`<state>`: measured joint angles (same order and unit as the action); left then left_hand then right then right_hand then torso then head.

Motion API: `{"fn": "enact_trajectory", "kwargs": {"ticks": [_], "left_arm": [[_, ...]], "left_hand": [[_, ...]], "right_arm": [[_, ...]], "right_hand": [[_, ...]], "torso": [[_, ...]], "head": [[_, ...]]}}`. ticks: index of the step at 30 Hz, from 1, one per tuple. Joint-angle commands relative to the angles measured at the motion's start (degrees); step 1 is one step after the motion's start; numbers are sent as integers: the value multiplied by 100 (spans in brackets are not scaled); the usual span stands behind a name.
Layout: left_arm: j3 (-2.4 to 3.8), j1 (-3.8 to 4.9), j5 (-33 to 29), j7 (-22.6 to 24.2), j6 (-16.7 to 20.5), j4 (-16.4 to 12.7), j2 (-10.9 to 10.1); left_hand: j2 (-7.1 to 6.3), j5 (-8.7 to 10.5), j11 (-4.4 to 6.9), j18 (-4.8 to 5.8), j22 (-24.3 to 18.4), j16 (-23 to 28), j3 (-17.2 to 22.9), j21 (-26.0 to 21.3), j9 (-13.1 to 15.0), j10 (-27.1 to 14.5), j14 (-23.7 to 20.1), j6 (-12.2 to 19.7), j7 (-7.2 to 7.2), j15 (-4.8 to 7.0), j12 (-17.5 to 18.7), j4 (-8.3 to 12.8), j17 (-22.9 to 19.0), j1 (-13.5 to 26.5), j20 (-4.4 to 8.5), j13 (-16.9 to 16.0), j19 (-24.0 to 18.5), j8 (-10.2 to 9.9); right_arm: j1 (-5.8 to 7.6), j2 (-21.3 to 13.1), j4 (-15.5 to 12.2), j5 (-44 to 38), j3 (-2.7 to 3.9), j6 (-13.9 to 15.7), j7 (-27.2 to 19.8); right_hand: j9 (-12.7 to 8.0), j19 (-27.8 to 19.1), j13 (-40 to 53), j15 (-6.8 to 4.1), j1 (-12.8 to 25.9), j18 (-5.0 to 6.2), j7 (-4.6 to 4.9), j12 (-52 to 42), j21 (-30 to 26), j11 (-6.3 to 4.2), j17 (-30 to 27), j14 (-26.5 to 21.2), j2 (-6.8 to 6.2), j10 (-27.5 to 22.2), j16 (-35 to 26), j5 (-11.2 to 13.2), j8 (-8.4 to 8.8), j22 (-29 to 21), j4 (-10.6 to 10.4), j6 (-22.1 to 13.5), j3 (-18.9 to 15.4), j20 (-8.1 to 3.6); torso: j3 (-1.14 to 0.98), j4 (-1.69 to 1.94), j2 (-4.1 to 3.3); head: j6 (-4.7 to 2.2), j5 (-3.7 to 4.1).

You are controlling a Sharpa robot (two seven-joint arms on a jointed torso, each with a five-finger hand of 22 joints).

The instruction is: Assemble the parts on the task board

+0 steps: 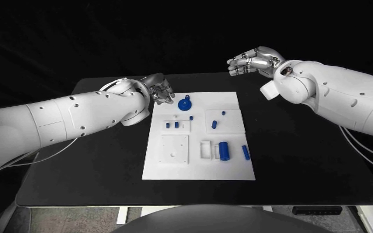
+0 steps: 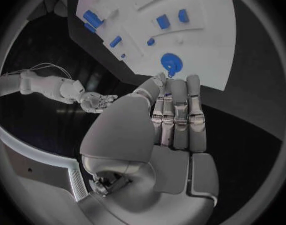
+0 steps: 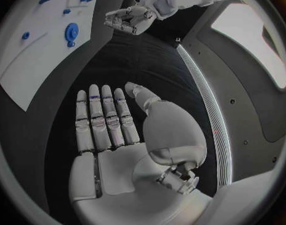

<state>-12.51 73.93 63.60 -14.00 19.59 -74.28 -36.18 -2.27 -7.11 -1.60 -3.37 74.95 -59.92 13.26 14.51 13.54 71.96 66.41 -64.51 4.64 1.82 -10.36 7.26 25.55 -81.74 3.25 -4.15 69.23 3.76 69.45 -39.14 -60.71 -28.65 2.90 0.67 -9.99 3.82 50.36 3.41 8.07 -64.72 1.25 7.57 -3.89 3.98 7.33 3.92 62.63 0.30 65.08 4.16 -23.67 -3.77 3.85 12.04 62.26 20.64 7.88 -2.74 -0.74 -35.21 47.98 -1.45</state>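
Note:
The white task board [image 1: 198,169] lies in the middle of the black table. A round blue part [image 1: 185,104] lies near its far edge, with several small blue pegs [image 1: 191,118] just in front of it. A blue cylinder [image 1: 223,150] and a blue pin [image 1: 246,152] rest near the board's right side. My left hand [image 1: 159,90] hovers at the board's far left corner, fingers curled and empty; the left wrist view shows its fingers [image 2: 174,120] just short of the round blue part [image 2: 170,62]. My right hand [image 1: 253,60] hangs open beyond the board's far right corner.
A raised white square block [image 1: 175,149] and a small white frame [image 1: 206,149] sit on the board's near half. Bare black table [image 1: 303,157] lies on both sides of the board. A cable [image 1: 47,153] trails under my left arm.

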Motion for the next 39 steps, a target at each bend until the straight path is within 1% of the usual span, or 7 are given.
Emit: {"fn": "enact_trajectory", "kwargs": {"ticks": [1,6,12,14,21,32,39], "left_arm": [[-5,32,343,709,-416,79,137],[-25,49,795,970,-492,204,341],[-94,22,1344,1144,-528,382,584],[-106,-17,1484,1172,-562,448,667],[-117,-100,1718,1232,-509,673,893],[-120,-202,1953,1320,-682,982,1191],[-120,-317,1999,1423,-743,1122,1263]], "left_hand": [[-16,385,-30,-115,15,102,-121,-29,-203,124,194,110,-58,-2,434,-36,-69,163,-32,64,126,-15],[-313,444,-135,-108,-104,193,-524,-128,-367,37,303,200,-61,-33,707,-180,-117,494,-58,75,199,-33],[-164,390,-192,-146,-203,195,-670,-201,-580,-216,416,96,-56,-52,700,-165,-113,210,-77,67,343,-9],[-101,121,-201,-178,-170,146,-627,-179,-643,-235,476,-33,-47,-57,699,-147,-89,158,-80,68,392,-11],[-135,77,-218,-227,-51,94,-591,-144,-896,-290,550,163,-48,-62,700,-106,-60,166,-96,69,445,-15],[-151,71,-262,-252,55,-32,-565,-115,-946,-656,753,171,-18,-43,705,-109,-19,179,-88,72,518,-15],[-143,-29,-373,-409,12,-52,-639,-145,-956,-928,1084,135,82,-140,704,-112,-33,135,-194,78,648,-22]], "right_arm": [[-1,18,35,-20,5,0,-73],[-1,42,48,-87,5,32,-93],[-1,54,27,-145,5,55,-100],[0,50,7,-131,5,54,-98],[0,32,-47,-95,5,59,-91],[2,4,-143,-87,27,84,-88],[3,-45,-203,-33,54,88,-95]], "right_hand": [[-4,-15,-7,-9,-25,22,14,35,-4,-11,-11,-35,-21,-45,-31,25,18,-4,27,-53,25,-13],[-4,-27,-8,-6,-28,21,15,35,-6,-8,-12,-48,-28,-54,-31,24,18,-5,29,-59,31,-9],[-4,-38,-7,-3,-18,20,18,34,-5,-3,-12,-57,-36,-61,-29,18,18,-4,20,-70,31,-5],[-4,-40,-7,-2,-16,21,19,34,-4,-2,-13,-59,-34,-63,-29,16,17,-4,17,-71,32,-5],[-3,-46,-7,-1,-5,21,19,34,-4,0,-13,-62,-34,-64,-28,14,17,-4,5,-76,27,-2],[-3,-46,-7,0,-1,23,19,33,-2,-2,-12,-61,-41,-63,-27,1,17,-4,-2,-76,22,0],[-4,-70,-7,5,-13,23,11,33,-1,-1,-15,-90,-16,-65,-24,14,17,-3,-68,-76,-131,8]], "torso": [[0,-18,-6],[-11,-21,-9],[3,-18,-21],[5,-28,-32],[12,-49,-56],[23,-119,-115],[33,-130,-154]], "head": [[-48,17],[-109,24],[-192,43],[-215,40],[-227,51],[-244,24],[-254,56]]}}
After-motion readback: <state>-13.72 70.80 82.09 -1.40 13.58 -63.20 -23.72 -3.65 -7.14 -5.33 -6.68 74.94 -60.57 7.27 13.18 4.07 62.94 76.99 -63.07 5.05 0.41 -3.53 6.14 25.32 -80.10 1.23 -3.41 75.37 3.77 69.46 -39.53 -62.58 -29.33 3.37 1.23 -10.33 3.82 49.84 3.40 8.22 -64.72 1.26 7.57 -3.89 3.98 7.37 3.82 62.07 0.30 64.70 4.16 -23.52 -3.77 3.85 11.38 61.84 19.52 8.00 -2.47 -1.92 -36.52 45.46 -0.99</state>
